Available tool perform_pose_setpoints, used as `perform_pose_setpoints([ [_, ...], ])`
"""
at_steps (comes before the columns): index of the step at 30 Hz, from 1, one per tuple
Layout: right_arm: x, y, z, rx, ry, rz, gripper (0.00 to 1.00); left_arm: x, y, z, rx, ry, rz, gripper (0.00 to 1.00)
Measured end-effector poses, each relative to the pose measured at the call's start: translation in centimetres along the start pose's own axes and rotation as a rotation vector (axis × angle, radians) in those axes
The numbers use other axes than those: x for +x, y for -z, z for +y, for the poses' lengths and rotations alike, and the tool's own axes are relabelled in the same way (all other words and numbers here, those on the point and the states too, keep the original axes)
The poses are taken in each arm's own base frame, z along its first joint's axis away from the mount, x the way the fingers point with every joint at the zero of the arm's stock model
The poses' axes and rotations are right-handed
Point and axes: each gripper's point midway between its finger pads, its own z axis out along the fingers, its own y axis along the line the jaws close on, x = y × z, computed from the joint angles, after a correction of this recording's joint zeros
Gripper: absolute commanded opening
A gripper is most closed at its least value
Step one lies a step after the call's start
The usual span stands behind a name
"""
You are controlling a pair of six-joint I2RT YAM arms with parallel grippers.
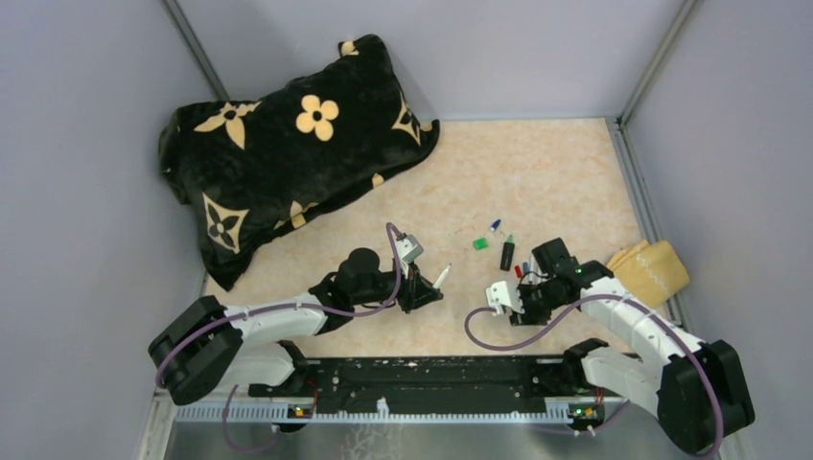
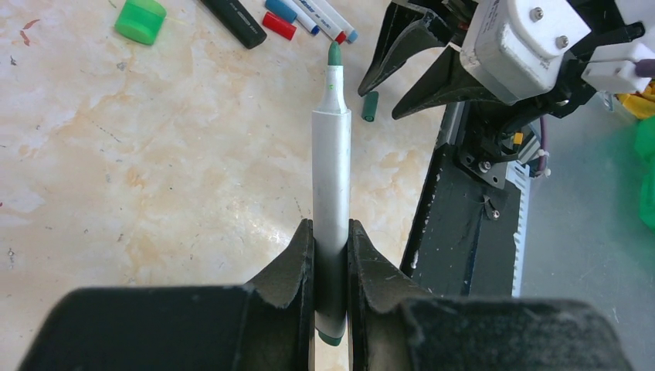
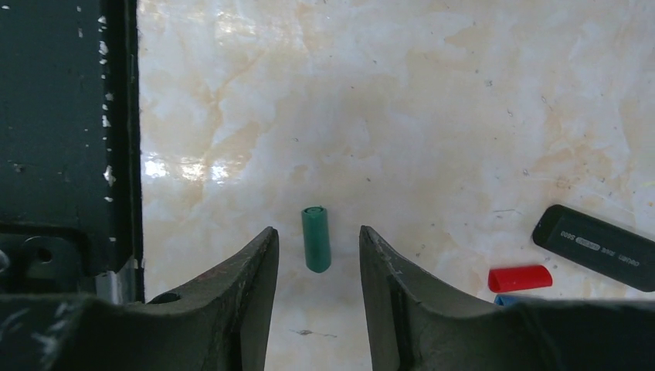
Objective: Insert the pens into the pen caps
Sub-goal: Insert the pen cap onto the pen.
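Observation:
My left gripper [image 2: 330, 232] is shut on a grey pen [image 2: 331, 154] with a bare green tip, holding it well above the table; both show in the top view, gripper [image 1: 422, 290] and pen [image 1: 441, 278]. My right gripper [image 3: 317, 229] is open, with its fingers on either side of a dark teal cap [image 3: 316, 239] that lies on the table untouched. That cap [image 2: 371, 106] lies to the right of the pen's tip. A bright green cap [image 2: 140, 19], a thick black pen [image 2: 232, 19] and red- and blue-ended pens [image 2: 278, 25] lie beyond.
A black cushion with tan flowers [image 1: 288, 153] fills the back left. A tan bundle [image 1: 652, 268] lies at the right edge. The black base rail [image 1: 422, 374] runs along the near edge. Grey walls close in the table.

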Motion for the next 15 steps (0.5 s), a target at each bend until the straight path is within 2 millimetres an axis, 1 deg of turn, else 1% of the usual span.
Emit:
perform_pose_setpoints([
  [4,0.6,-0.3,-0.6,0.032,0.009,0.031,0.37,0.0,0.0,0.0,-0.001,0.000,-0.001,0.00],
  [7,1.0,-0.6,-0.4,0.031,0.014,0.047,0.34,0.0,0.0,0.0,-0.001,0.000,-0.001,0.00],
  [11,1.0,-0.9,-0.2,0.022,0.028,0.057,0.29,0.0,0.0,0.0,-0.001,0.000,-0.001,0.00],
  [15,1.1,-1.1,0.0,0.010,0.045,0.072,0.29,0.0,0.0,0.0,-0.002,0.000,0.000,0.00],
])
